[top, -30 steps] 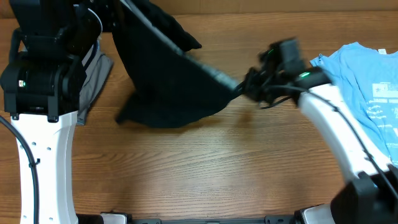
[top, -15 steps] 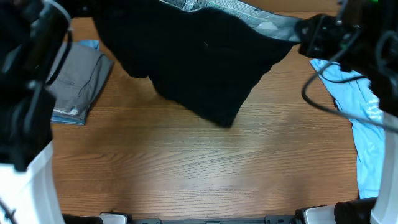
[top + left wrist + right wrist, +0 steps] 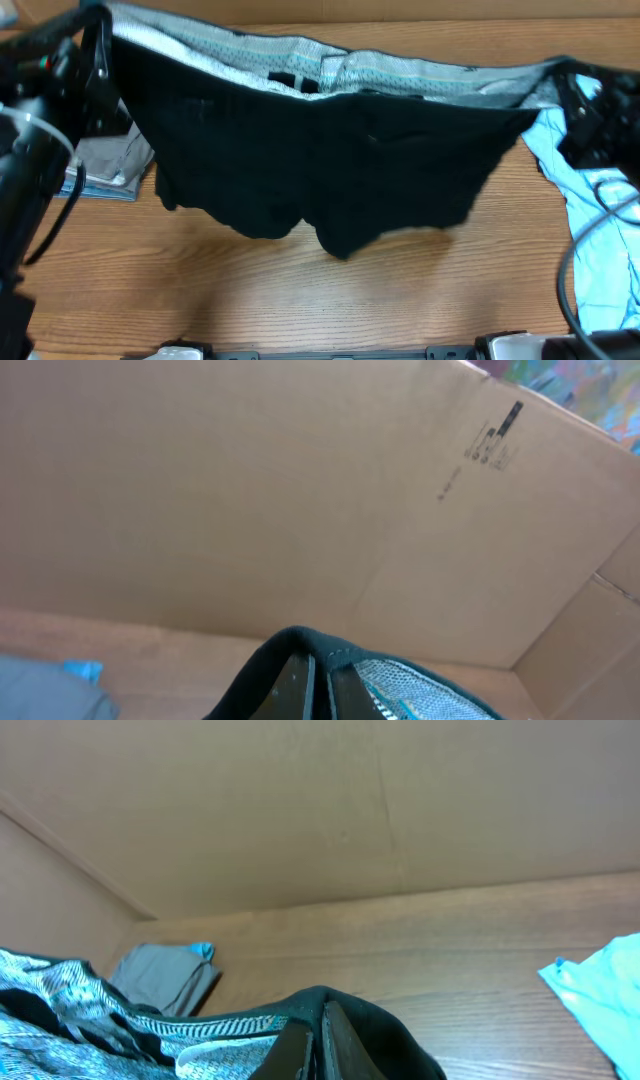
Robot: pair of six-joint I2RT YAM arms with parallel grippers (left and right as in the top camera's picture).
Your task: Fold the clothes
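The left gripper (image 3: 318, 685) and right gripper (image 3: 318, 1040) are each clamping a top corner of the black garment (image 3: 330, 170), which is hanging spread wide above the table (image 3: 300, 300), its pale mesh lining showing along the top. A light blue T-shirt (image 3: 600, 250) is lying at the right and a grey folded garment (image 3: 115, 160) at the left. Cardboard walls (image 3: 250, 490) are enclosing the back.

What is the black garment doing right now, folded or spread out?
Spread out: the black garment hangs stretched wide between the left gripper and the right gripper, each shut on its upper edge.
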